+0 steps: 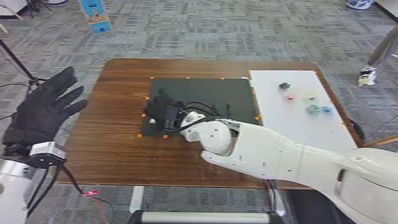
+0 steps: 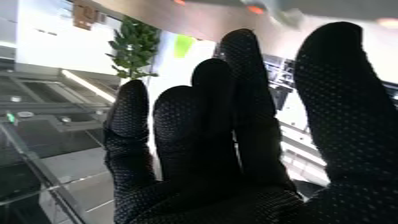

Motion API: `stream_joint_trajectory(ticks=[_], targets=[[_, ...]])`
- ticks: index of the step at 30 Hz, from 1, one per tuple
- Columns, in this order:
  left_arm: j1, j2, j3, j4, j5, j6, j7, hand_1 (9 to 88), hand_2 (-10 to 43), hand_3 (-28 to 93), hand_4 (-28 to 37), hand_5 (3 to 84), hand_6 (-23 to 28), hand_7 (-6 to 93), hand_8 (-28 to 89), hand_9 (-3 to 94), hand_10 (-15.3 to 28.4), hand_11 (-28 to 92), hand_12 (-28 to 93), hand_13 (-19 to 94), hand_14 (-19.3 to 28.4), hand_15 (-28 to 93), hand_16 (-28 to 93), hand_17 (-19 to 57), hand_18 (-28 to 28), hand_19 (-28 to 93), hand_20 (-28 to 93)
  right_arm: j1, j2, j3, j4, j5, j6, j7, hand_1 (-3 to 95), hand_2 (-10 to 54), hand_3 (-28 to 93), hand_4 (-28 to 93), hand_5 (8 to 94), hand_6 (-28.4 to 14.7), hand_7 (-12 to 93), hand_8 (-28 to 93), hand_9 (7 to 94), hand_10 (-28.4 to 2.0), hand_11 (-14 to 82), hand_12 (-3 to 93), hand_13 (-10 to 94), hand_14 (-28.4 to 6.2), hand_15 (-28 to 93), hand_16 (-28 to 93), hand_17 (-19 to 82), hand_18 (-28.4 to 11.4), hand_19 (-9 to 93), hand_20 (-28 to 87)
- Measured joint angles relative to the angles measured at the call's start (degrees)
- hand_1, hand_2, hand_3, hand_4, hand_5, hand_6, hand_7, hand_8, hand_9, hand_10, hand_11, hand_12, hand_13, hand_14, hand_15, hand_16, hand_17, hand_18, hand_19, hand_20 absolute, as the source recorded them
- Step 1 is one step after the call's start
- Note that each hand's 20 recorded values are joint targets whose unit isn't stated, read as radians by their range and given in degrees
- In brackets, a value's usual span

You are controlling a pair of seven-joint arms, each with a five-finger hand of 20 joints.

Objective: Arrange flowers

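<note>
The right hand (image 1: pixel 161 106), fingers apart, is over the black mat's (image 1: pixel 222 90) left side; flowers (image 1: pixel 290 97) sit on the right.

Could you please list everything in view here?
table: one, brown, centre
mat: one, black, on the table
markers: several, orange, around the mat
sheet: one, white, table's right side
flower-like pieces: five; dark, pink, cream, green, blue; on the sheet
banner: one, blue, beyond the table
porcelain vessel: one, blue and white, far right
leafy plant: one, green, right wrist view
arms: two, white, bottom edge
left hand: one, black, beside the table
right hand: one, black, over the mat
</note>
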Motion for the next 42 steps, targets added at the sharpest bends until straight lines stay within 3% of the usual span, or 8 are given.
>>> stream_joint_trajectory(ticks=[7,13,19,25,28,32,39,42], targets=[[1.15,-0.8,-0.68,-0.34,0.0,0.01,0.04,27.3,-9.5,60,-28.3,23.3,1.7,14.9,-9,16.7,8.4,10,18,13,12.9,10,4,-11.6,19.2,36,6,-1.93,4.28,7.06,-9.97,0.12,-5.41,-0.39,35.8,-9.5,69,-28,58.3,0.8,37,-14,50.3,-12.3,57.2,48.4,49,-10.9,78,47,21,-19.2,72,55],[1.55,-1.97,-0.69,-0.34,0.03,0.03,0.01,27.3,-9.5,60,-28.3,23.4,1.8,14.9,-9,16.9,8.5,11,17,13,13.5,11,4,-11.4,19.0,36,6,-9.42,9.39,21.35,-18.9,4.1,-4.55,-3.57,28.7,-9.5,75,-28,53.6,-1.2,34,-12,50.7,-11.6,43.3,37.1,48,-9.4,66,33,21,-19.3,72,53],[1.49,-2.54,-0.29,-0.22,0.04,0.13,-0.16,27.3,-9.5,61,-28.3,23.5,1.8,15.0,-9,17.0,8.5,11,17,14,13.9,11,3,-11.3,19.0,36,6,-18.18,15.0,34.95,-24.57,14.13,-8.28,-3.56,29.4,-9.5,77,-28,50.0,-2.0,33,-12,49.4,-11.2,38.8,33.7,48,-9.3,65,31,22,-19.2,73,52],[1.26,-2.78,0.43,-0.21,2.01,0.97,-0.31,27.3,-9.5,61,-28.3,24.1,2.0,16.0,-9,17.8,8.8,12,17,14,14.2,12,3,-11.4,19.3,37,6,-25.91,19.98,42.63,-20.21,12.29,4.84,0.73,31.6,-9.5,76,-28,49.3,-2.5,32,-12,48.9,-11.8,42.1,35.3,48,-9.6,68,32,23,-19.5,73,52],[1.23,-2.9,0.62,-0.3,2.85,1.41,-0.3,27.3,-9.5,61,-28.3,24.1,2.0,16.0,-10,17.7,8.8,12,16,14,14.1,12,3,-11.4,19.4,37,6,-29.9,23.13,46.05,-19.91,12.34,7.31,3.66,31.5,-9.5,77,-28,51.2,-2.4,32,-12,50.2,-12.0,44.0,35.8,48,-9.8,70,32,24,-19.1,74,52],[1.25,-3.24,0.61,-0.34,2.92,1.43,-0.74,27.5,-9.5,61,-28.3,24.0,1.9,15.9,-10,17.5,8.6,12,16,14,13.6,12,3,-11.6,19.4,37,6,-33.0,27.14,47.26,-18.65,12.07,8.14,5.12,32.6,-9.5,77,-28,53.4,-1.8,33,-13,52.3,-12.1,44.5,35.5,50,-9.6,70,32,24,-18.9,74,52],[0.72,-3.46,1.21,-0.26,2.92,1.38,-1.57,27.5,-9.5,61,-28.3,23.7,1.8,15.5,-9,16.9,8.4,11,17,13,13.3,11,3,-11.8,19.3,37,6,-39.39,30.52,49.11,-17.62,3.54,19.96,12.33,33.5,-9.5,77,-28,51.3,-2.5,33,-13,49.4,-12.1,46.4,37.2,46,-10.5,71,34,24,-18.7,74,52],[0.65,-3.61,1.14,-0.26,2.99,1.08,-1.91,28.9,-9.5,58,-28.3,23.5,1.8,15.6,-9,16.8,8.2,11,17,13,13.2,11,3,-11.9,19.5,37,6,-42.25,31.31,51.16,-17.68,1.88,20.44,13.92,33.5,-9.5,77,-28,51.4,-2.8,31,-13,48.9,-12.3,46.3,37.1,45,-10.7,71,34,24,-18.7,74,52]])
